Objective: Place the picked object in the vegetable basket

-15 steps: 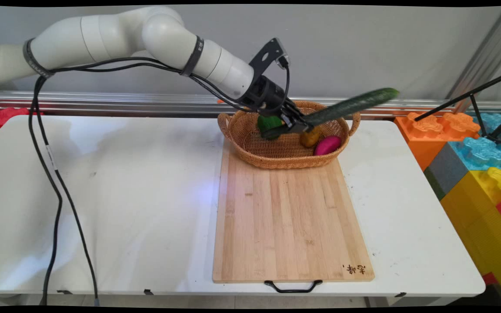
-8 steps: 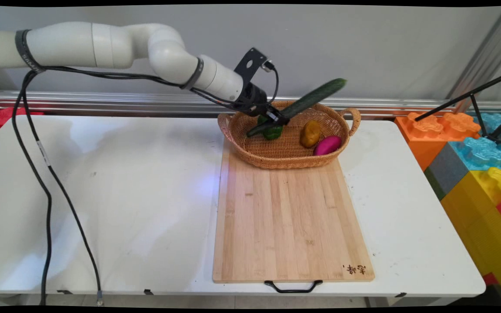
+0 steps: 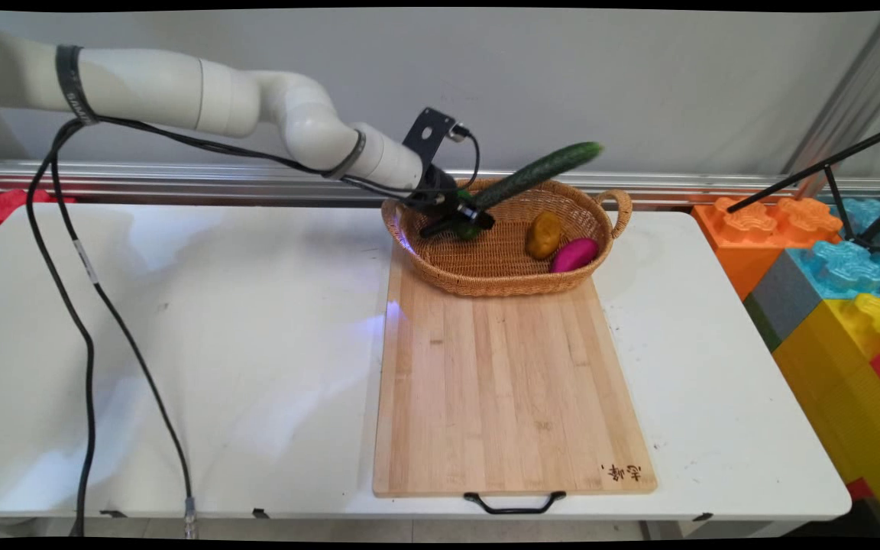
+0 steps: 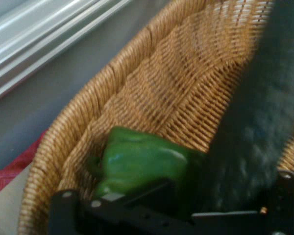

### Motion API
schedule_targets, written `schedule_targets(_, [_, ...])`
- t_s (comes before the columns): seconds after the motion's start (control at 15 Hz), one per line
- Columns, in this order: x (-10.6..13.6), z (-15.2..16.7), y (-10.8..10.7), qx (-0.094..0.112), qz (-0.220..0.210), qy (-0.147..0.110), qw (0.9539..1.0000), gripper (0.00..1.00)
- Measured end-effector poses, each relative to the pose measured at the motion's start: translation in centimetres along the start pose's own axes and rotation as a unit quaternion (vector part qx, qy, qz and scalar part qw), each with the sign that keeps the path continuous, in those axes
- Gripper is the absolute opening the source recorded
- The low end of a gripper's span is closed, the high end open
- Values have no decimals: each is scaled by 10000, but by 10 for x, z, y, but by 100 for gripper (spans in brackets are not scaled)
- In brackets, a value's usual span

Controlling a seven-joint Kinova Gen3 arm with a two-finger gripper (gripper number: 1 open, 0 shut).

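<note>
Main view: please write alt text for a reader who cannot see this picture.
A white robot arm's gripper holds a cucumber tilted over a wicker basket at the table's far side. In the basket lie a green pepper, a potato and a pink sweet potato; a bare wooden board lies in front.

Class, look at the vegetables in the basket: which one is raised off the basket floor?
The cucumber: the tool grips it near one end, tilted above the rim, while the others rest inside the basket.
</note>
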Motion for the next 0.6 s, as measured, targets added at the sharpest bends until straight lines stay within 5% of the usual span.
schedule_targets(0.6, [-5,3,-10,-93,-320,-103,9994,100])
